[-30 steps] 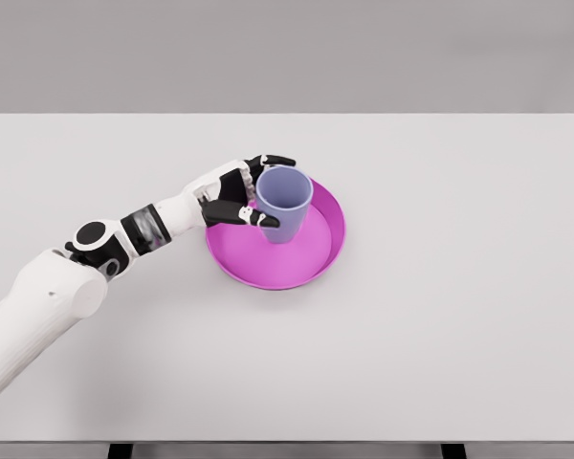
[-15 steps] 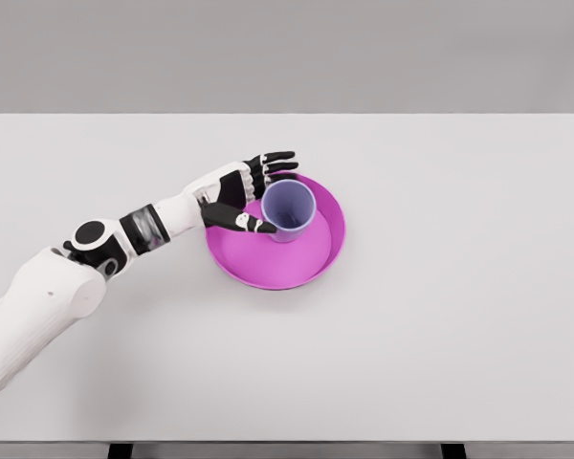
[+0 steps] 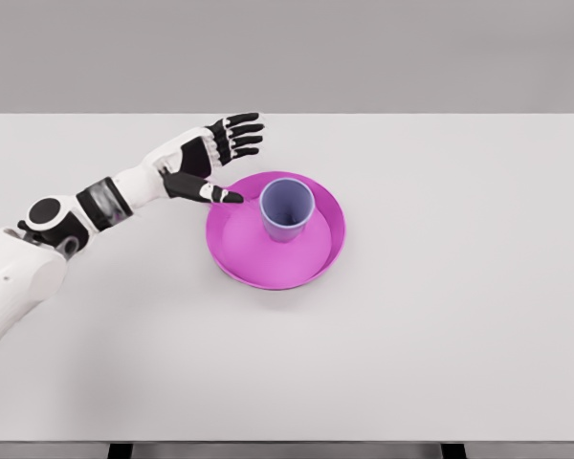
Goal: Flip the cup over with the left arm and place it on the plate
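Clearly the left hand (image 3: 203, 161) holds nothing: its fingers (image 3: 241, 132) are spread wide and its thumb points toward the plate, the whole hand hovering over the table (image 3: 459, 306) just beside the plate's upper-left rim and apart from the cup. One lavender cup (image 3: 287, 210) stands upright, mouth up, inside the one magenta plate (image 3: 268, 263), which reads as the flip and placement being done and the open hand simply clearing away. Only one arm shows.

table (image 3: 440, 335): white, flat top | backdrop (image 3: 364, 48): plain grey wall behind it
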`<state>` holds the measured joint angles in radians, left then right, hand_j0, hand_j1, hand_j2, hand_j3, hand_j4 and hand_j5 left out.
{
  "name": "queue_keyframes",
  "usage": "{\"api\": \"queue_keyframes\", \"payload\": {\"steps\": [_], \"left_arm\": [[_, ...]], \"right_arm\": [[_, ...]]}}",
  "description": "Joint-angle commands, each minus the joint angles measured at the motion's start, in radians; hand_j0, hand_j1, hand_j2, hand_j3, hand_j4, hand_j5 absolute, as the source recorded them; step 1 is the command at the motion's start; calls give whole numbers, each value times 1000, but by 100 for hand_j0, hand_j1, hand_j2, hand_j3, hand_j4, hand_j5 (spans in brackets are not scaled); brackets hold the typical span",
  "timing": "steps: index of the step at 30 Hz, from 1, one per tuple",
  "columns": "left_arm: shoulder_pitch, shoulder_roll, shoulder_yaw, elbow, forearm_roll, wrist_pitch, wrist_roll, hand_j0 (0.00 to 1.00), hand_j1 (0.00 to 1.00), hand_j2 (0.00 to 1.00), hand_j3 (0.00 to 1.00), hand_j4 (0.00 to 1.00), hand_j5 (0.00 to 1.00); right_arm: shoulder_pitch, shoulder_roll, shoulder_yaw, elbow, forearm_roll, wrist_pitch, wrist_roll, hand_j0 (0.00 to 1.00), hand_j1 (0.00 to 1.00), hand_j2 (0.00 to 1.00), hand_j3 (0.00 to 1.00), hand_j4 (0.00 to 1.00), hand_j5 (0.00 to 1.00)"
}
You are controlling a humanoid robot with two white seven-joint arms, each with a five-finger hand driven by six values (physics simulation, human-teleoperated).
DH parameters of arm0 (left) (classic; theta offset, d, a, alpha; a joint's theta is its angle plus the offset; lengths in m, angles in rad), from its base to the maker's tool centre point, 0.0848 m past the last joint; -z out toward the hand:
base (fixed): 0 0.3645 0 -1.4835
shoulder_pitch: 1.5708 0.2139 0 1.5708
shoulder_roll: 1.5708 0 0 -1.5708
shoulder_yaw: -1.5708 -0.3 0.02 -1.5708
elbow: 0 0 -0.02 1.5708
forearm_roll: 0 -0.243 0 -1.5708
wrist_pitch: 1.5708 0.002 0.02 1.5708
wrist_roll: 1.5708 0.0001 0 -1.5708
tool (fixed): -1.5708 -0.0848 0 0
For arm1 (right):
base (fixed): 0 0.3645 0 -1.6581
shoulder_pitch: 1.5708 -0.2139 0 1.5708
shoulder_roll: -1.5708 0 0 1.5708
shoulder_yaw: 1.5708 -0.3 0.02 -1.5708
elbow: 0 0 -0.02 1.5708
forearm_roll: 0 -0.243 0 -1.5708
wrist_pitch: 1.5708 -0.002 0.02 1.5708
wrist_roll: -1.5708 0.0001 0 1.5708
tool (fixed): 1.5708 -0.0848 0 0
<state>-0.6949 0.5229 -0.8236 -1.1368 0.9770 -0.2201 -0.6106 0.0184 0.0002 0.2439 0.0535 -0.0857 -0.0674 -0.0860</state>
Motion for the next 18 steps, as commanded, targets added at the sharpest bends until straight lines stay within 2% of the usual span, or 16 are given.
{"api": "queue_keyframes", "payload": {"steps": [1, 4, 7, 8, 15, 16, 18], "left_arm": [[2, 72, 34, -90, 6, -7, 0, 100, 100, 100, 100, 100, 100], [12, 166, 38, -224, 9, -36, 0, 100, 100, 100, 100, 100, 100], [45, 321, 38, -238, 9, -36, 0, 100, 100, 100, 100, 100, 100], [52, 345, 38, -238, 9, -36, 0, 100, 100, 100, 100, 100, 100], [61, 362, 37, -227, 6, -36, 0, 100, 100, 100, 100, 100, 100], [60, 400, 38, -228, 6, -36, 0, 100, 100, 100, 100, 100, 100], [58, 419, 38, -224, 5, -36, 0, 100, 100, 100, 100, 100, 100]], "right_arm": [[0, 0, 0, 0, 0, 0, 0, 100, 100, 100, 100, 100, 100], [0, 0, 0, 0, 0, 0, 0, 100, 100, 100, 100, 100, 100], [0, 0, 0, 0, 0, 0, 0, 100, 100, 100, 100, 100, 100], [0, 0, 0, 0, 0, 0, 0, 100, 100, 100, 100, 100, 100], [0, 0, 0, 0, 0, 0, 0, 100, 100, 100, 100, 100, 100], [0, 0, 0, 0, 0, 0, 0, 100, 100, 100, 100, 100, 100], [-2, 0, 0, 0, 0, 0, 0, 100, 100, 100, 100, 100, 100]]}}
